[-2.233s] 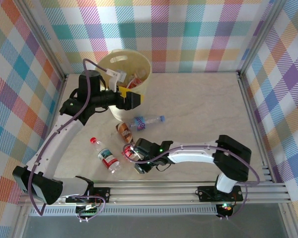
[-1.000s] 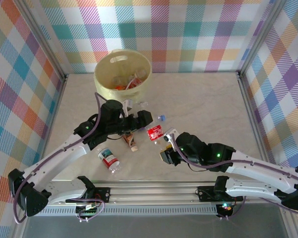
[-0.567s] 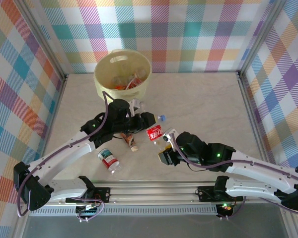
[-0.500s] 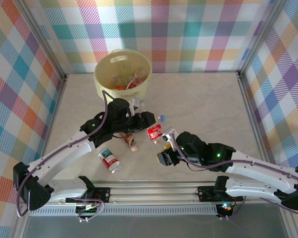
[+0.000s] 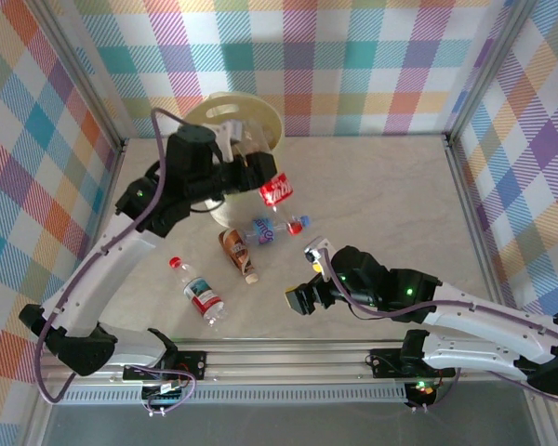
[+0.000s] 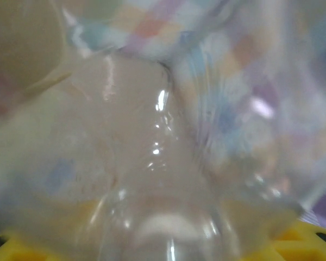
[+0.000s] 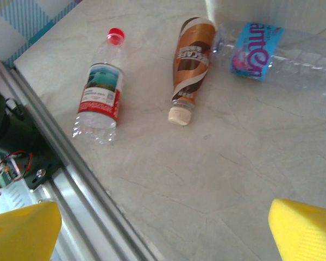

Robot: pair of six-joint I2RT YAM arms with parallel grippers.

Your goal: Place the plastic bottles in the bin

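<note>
My left gripper [image 5: 258,177] is raised just in front of the bin [image 5: 257,102] and is shut on a clear plastic bottle with a red label [image 5: 277,190]. In the left wrist view that bottle [image 6: 157,163] is a blur between the yellow pads [image 6: 309,242]. Three more bottles lie on the table: a blue-labelled one [image 5: 270,229] [image 7: 261,54], a brown one [image 5: 234,251] [image 7: 190,60] and a red-capped one [image 5: 197,293] [image 7: 100,95]. My right gripper [image 5: 298,299] [image 7: 163,239] hovers open over bare table to their right.
The pale-yellow bin stands at the back left, partly behind my left arm. An aluminium rail [image 7: 70,179] runs along the near table edge, close to my right gripper. Checked walls enclose the table; its right half is bare marble [image 5: 391,204].
My left gripper shut on the red-labelled bottle, then carried it from my right gripper towards the bin. My right gripper had lifted it up and to the right, then let go of it and opened wide.
</note>
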